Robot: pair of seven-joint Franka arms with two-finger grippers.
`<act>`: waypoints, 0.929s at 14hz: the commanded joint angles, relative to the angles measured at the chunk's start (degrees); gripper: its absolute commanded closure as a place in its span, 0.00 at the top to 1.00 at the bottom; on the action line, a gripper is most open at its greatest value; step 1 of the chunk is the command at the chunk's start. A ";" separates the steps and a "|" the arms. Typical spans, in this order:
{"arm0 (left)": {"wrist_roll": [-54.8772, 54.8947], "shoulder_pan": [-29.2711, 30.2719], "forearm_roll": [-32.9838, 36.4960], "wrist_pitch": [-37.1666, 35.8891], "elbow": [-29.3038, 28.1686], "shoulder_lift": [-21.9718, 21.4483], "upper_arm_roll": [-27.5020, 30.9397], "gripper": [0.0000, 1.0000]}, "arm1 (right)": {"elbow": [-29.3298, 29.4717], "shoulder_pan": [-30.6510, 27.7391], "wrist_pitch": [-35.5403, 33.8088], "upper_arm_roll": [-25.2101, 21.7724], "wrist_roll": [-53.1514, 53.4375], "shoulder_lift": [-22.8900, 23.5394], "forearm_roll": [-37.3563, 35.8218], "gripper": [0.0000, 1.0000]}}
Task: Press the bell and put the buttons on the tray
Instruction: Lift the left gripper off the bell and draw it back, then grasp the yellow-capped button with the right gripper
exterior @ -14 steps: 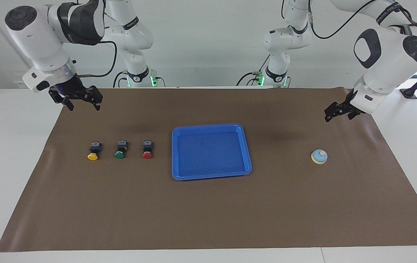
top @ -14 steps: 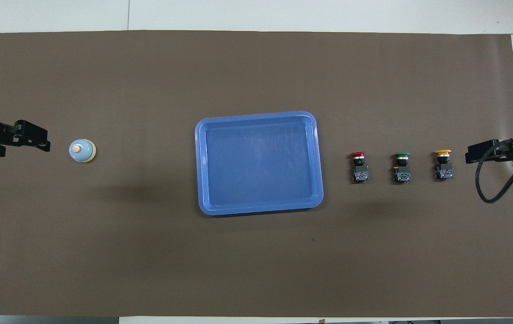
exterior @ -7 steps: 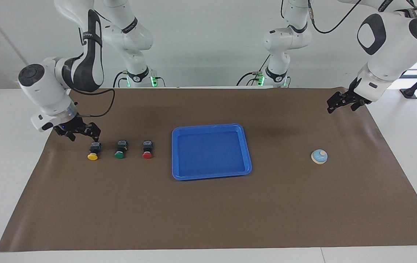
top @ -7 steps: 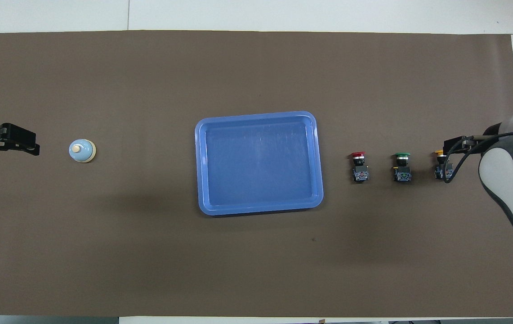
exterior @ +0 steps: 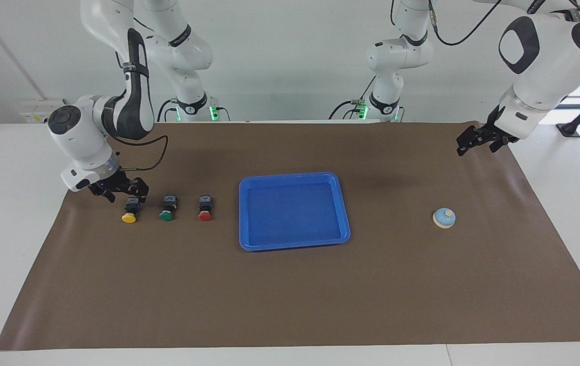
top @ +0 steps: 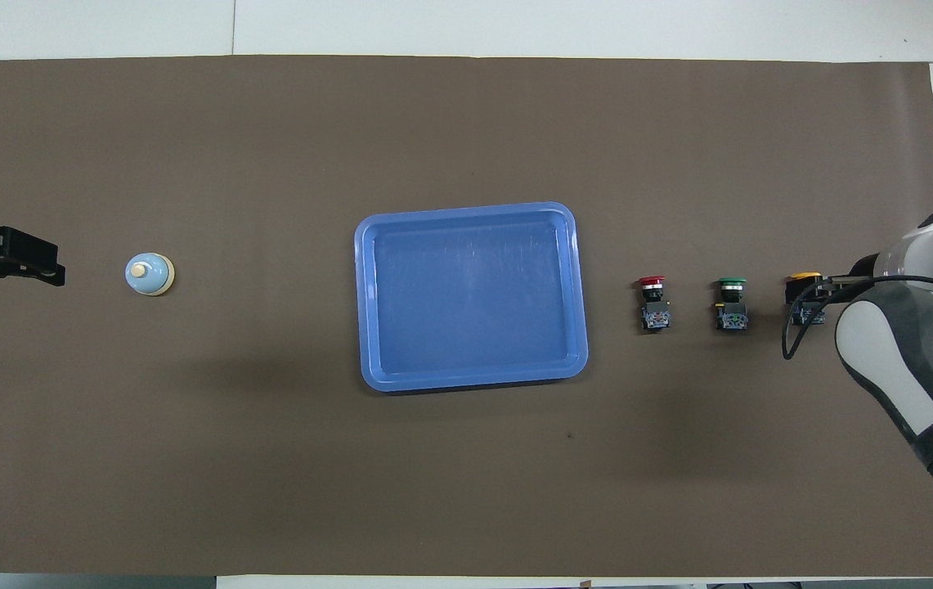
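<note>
With its fingers spread, the right gripper [exterior: 123, 190] should straddle the yellow button's [exterior: 130, 210] black body squarely before pinching; the spread left gripper [exterior: 475, 141] waits near the bell [exterior: 444, 217].

- The right gripper [exterior: 126, 192] is low over the brown mat [exterior: 290, 284], its jaws spread, just above the black body of the yellow button [exterior: 130, 211].
- Past those jaws, toward the tray [exterior: 294, 210]: green button [exterior: 168, 209], then red button [exterior: 205, 209] (all three untouched).
- The left gripper [exterior: 474, 142] hangs above the mat's short end, jaws spread, well apart from the bell [exterior: 444, 218].
</note>
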 commanded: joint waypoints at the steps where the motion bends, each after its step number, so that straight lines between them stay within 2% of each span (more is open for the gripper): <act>1: 0.23 -2.23 -0.48 -1.43 -1.15 -2.29 1.23 1.00 | -3.30 -2.79 4.27 0.49 -5.06 -0.28 -0.03 1.00; 3: 0.22 -7.06 -0.48 -2.31 -1.07 -2.29 6.14 1.00 | -4.01 -3.06 4.64 0.58 -5.60 -0.01 -0.03 1.00; 7: 0.57 -6.99 -0.57 -2.66 -0.89 -2.47 6.51 1.00 | -4.71 -2.72 6.29 0.58 -4.72 0.08 -0.03 1.00; 11: 0.31 -7.87 -0.48 -2.23 -1.07 -2.73 6.60 1.00 | -4.89 -2.89 8.68 0.58 -5.16 2.53 -0.03 1.00; 13: 0.31 -7.87 -0.48 -2.66 -1.15 -2.82 6.59 1.00 | -4.89 -2.72 8.77 0.58 -4.72 2.80 -0.03 0.95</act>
